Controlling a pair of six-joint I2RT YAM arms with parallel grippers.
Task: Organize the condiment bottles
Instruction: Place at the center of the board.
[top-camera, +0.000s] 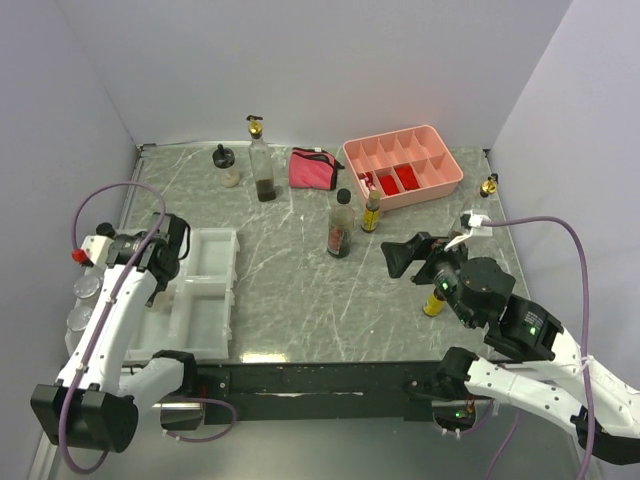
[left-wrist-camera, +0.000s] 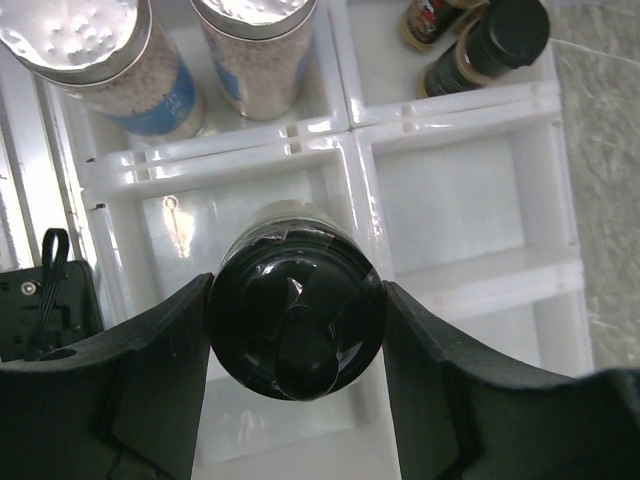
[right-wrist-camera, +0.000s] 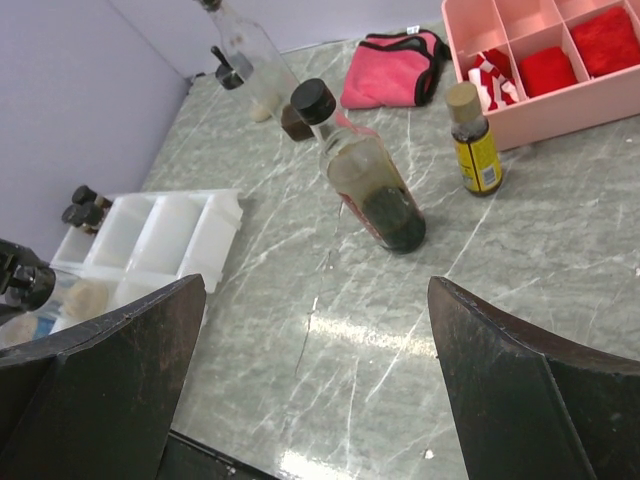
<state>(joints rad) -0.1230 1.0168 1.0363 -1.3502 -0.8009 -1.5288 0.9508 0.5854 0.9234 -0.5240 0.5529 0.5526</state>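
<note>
My left gripper (left-wrist-camera: 297, 292) is shut on a black-lidded jar (left-wrist-camera: 295, 330) over a compartment of the white organizer (left-wrist-camera: 345, 150). In the top view it (top-camera: 163, 255) hangs over the organizer's left side (top-camera: 215, 238). Two silver-lidded jars (left-wrist-camera: 90, 55) and two small black-lidded spice jars (left-wrist-camera: 485, 45) stand in the organizer. My right gripper (right-wrist-camera: 315, 290) is open and empty above bare table (top-camera: 412, 255). Ahead of it stand a black-capped bottle of dark liquid (right-wrist-camera: 370, 185) (top-camera: 340, 226) and a small yellow bottle (right-wrist-camera: 473, 140) (top-camera: 371, 212). A tall gold-topped bottle (top-camera: 262, 160) and a small black-topped bottle (top-camera: 226, 166) stand at the back.
A pink compartment tray (top-camera: 440, 178) with red items and a pink pouch (top-camera: 313, 168) lie at the back. Another small yellow bottle (top-camera: 434, 302) stands beside my right arm, and one tall bottle (top-camera: 489, 185) near the right wall. Lidded jars (top-camera: 84, 286) sit left of the table.
</note>
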